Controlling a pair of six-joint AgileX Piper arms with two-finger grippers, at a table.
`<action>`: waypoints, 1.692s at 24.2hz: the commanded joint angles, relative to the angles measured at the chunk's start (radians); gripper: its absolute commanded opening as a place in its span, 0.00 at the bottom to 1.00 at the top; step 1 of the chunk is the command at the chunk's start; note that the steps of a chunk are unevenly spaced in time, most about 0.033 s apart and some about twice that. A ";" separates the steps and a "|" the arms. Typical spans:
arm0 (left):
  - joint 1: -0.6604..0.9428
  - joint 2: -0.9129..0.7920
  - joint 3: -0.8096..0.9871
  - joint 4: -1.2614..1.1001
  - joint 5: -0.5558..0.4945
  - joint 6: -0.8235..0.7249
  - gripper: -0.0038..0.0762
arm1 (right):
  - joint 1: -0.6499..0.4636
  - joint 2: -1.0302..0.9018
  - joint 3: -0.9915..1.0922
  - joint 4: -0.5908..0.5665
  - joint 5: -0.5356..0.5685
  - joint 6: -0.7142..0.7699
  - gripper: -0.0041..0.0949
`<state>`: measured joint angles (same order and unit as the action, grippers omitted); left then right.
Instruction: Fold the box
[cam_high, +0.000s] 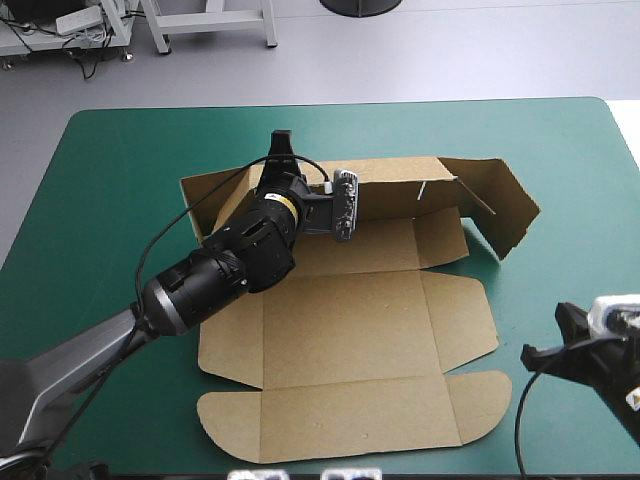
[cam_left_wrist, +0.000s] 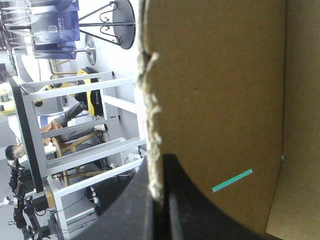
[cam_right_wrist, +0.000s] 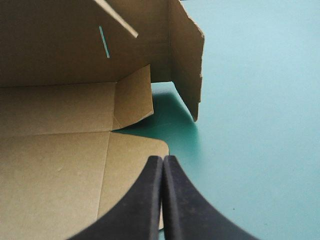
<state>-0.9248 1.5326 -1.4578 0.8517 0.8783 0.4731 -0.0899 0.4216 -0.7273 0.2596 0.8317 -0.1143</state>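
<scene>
Two grippers in frame, only one on the board. Box (cam_high: 350, 330) sits mid-table on the teal-green cover (cam_high: 120, 160), centre of the high view. The brown sheet is mostly flat, base panel and near flaps lying down, and the rounded-corner lid flap (cam_high: 350, 425) is toward the frame's lower edge. Far wall (cam_high: 400, 185) stands raised across the upper centre. At its right end a side flap (cam_high: 505, 205) also stands up, angled toward the near right. Left arm (cam_high: 200, 280) reaches from the lower left diagonally over the box's left part, with the left gripper (cam_high: 281, 148) at the far wall's top edge, left of the wall's middle. Left wrist view: left gripper (cam_left_wrist: 159, 167) has its black fingers all but together, clamped on the box (cam_left_wrist: 215, 90), the rough board edge running between them. A thin slit (cam_left_wrist: 232, 180) in the board shows teal-green just ahead of one finger. Right gripper (cam_high: 540, 353) sits at the lower right of the high view, off the board, near the box's near right corner, over bare cover. Right wrist view: right gripper (cam_right_wrist: 163, 162) has its fingers pressed together in one pointed arch, holding nothing. The rounded corner of a flat flap lies just ahead of the tip. Beyond that are the raised wall and the standing side flap (cam_right_wrist: 186, 55), with the same slit (cam_right_wrist: 104, 41) in the wall.
</scene>
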 joint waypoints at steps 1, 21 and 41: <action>-0.001 -0.035 -0.028 0.064 -0.044 -0.041 0.04 | -0.001 0.146 -0.136 -0.004 -0.086 -0.010 0.02; -0.001 -0.035 -0.028 0.198 -0.031 -0.146 0.04 | -0.001 1.312 -1.358 0.304 0.265 -0.108 0.02; -0.001 -0.035 -0.028 0.242 0.001 -0.204 0.04 | -0.065 1.421 -1.188 0.467 0.425 -0.373 0.02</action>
<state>-0.9248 1.5403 -1.4573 1.0280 0.8830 0.2888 -0.1469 1.9425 -1.9438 0.6800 1.2436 -0.4349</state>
